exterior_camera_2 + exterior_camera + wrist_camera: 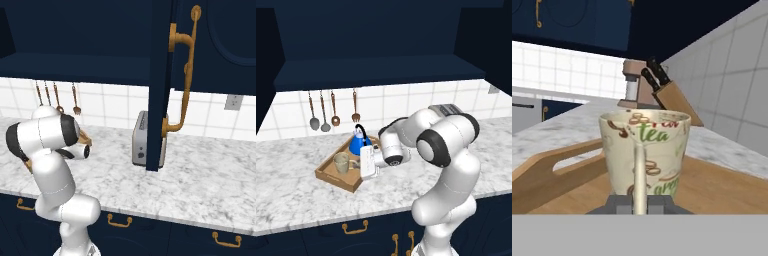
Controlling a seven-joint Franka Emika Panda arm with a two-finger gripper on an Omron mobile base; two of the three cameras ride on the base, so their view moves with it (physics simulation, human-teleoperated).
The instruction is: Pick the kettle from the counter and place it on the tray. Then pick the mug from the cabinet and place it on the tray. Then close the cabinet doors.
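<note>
- Beige mug (644, 152) stands on the wooden tray (327, 176) beside the blue kettle (359, 143); the gripper (640, 204) fingers are pinched on its handle.
- Mug placement looks nearly done.
- Next: release, retreat, then shut the open cabinet door (161, 85).

1. A white tiled wall (406, 102) with grey grout runs behind the worktop
2. Four utensils (331, 112) with wooden handles hang in a row on the tiles, spoons and a fork among them
3. A boxy silver toaster (143, 139) stands near the wall, its slots facing up
4. A grey wall socket (233, 102) sits on the tiles to the right of the toaster
5. A wooden knife block (674, 102) with black-handled knives leans beside a copper-toned appliance (633, 87) in the hand view
6. Navy drawers (210, 237) with horizontal brass pulls line the front below
7. The light is even and soft, with the upper cupboards in deep shade
</note>
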